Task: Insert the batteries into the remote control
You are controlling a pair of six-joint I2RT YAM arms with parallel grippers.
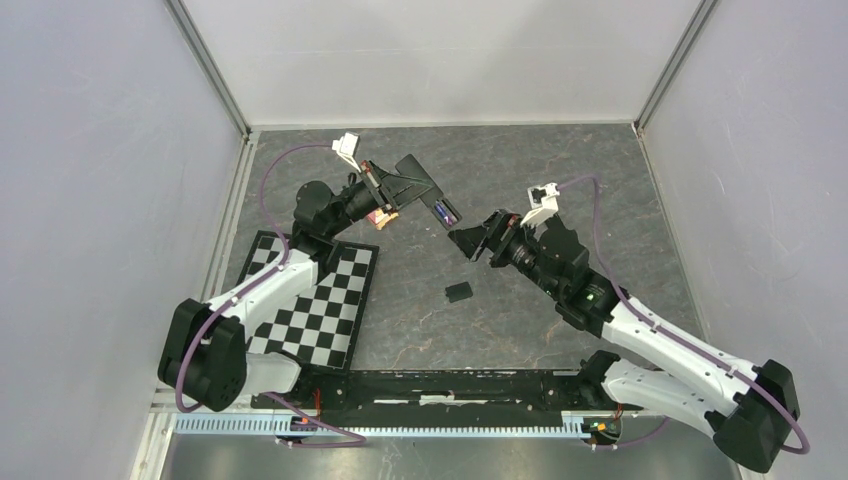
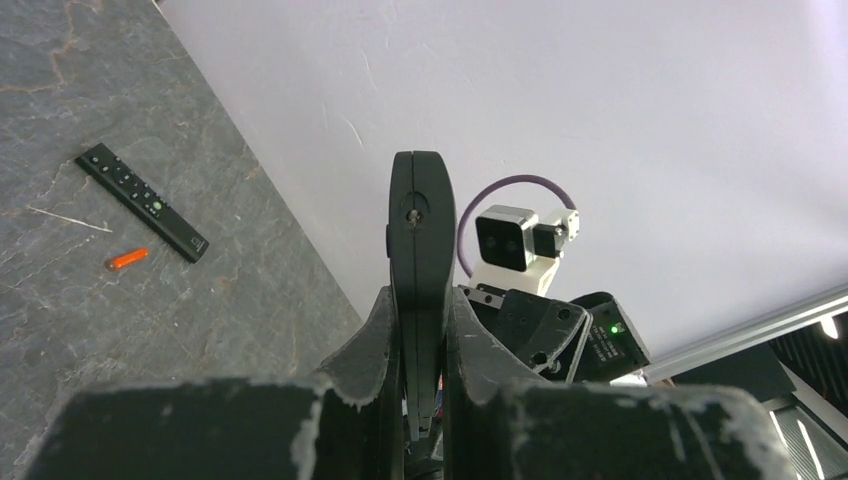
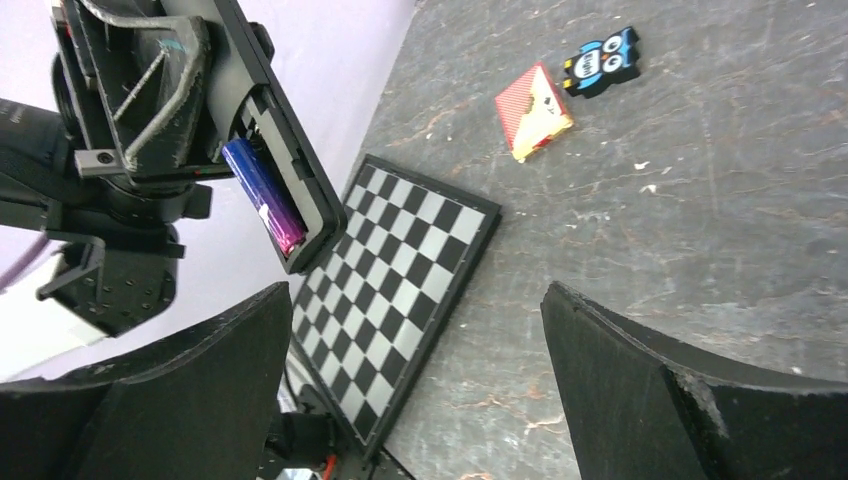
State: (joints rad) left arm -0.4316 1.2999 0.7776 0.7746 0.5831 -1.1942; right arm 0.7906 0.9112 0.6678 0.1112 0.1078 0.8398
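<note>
My left gripper [image 1: 383, 192] is shut on a black remote control [image 1: 424, 188] and holds it above the table, its open battery bay facing my right gripper. A blue-purple battery [image 3: 262, 195] sits in that bay and also shows in the top view [image 1: 445, 211]. In the left wrist view the remote [image 2: 420, 230] stands edge-on between my fingers [image 2: 365, 340]. My right gripper [image 1: 470, 240] is open and empty, just right of the remote's end; it also shows in the right wrist view [image 3: 418, 300]. An orange-red battery [image 2: 128, 259] lies on the table beside a second black remote [image 2: 143, 202].
A small black battery cover [image 1: 458, 292] lies on the grey table between the arms. A chessboard [image 1: 310, 300] lies at the near left. A red packet [image 3: 533, 110] and a blue-and-black owl gadget [image 3: 600, 62] lie beyond it. White walls enclose the table.
</note>
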